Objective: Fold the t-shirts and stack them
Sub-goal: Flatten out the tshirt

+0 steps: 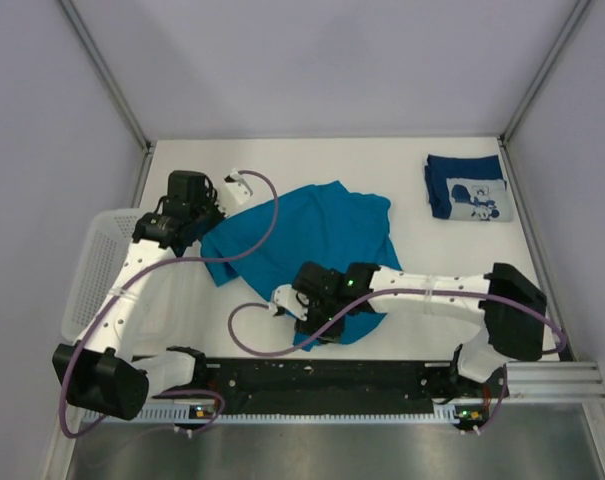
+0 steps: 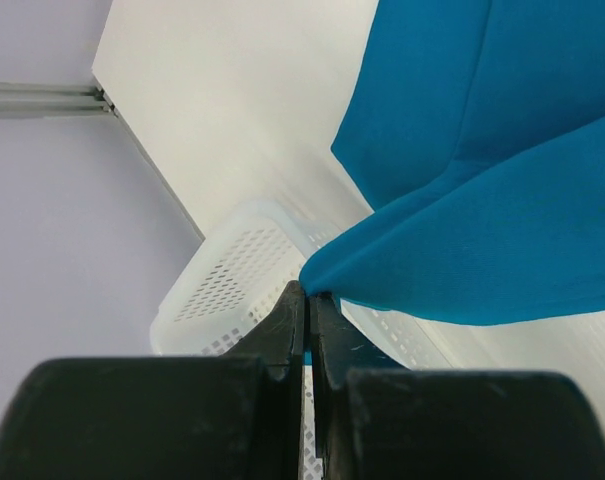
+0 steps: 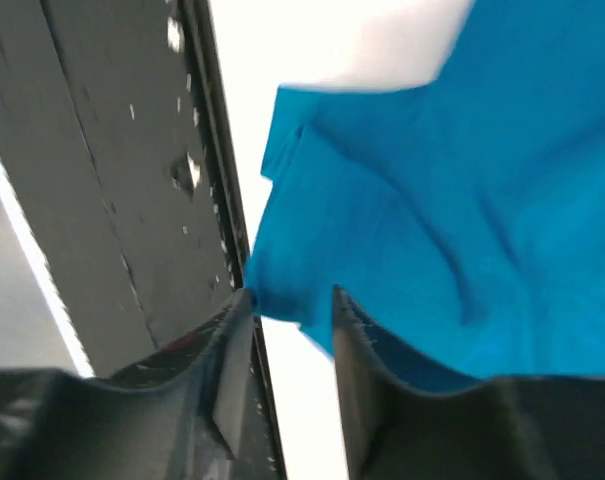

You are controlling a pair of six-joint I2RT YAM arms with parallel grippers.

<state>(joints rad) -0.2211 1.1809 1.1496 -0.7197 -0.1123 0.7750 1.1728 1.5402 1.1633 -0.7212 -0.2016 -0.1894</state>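
The teal-blue t-shirt (image 1: 312, 235) lies crumpled in the middle of the table. My left gripper (image 1: 204, 226) is at its left edge, shut on a fold of it that is lifted off the table; the left wrist view shows the jaws (image 2: 308, 292) pressed together on teal cloth (image 2: 482, 250). My right gripper (image 1: 318, 326) is at the shirt's near edge. In the right wrist view it (image 3: 290, 300) is open, and the teal hem (image 3: 402, 220) hangs between and behind the fingertips, not clamped. The navy t-shirt (image 1: 467, 187) with the pale print lies folded at the back right.
A white mesh basket (image 1: 94, 270) stands at the table's left edge, below my left gripper; it also shows in the left wrist view (image 2: 232, 285). The black base rail (image 1: 322, 378) runs along the near edge, close to my right gripper. Walls enclose the table.
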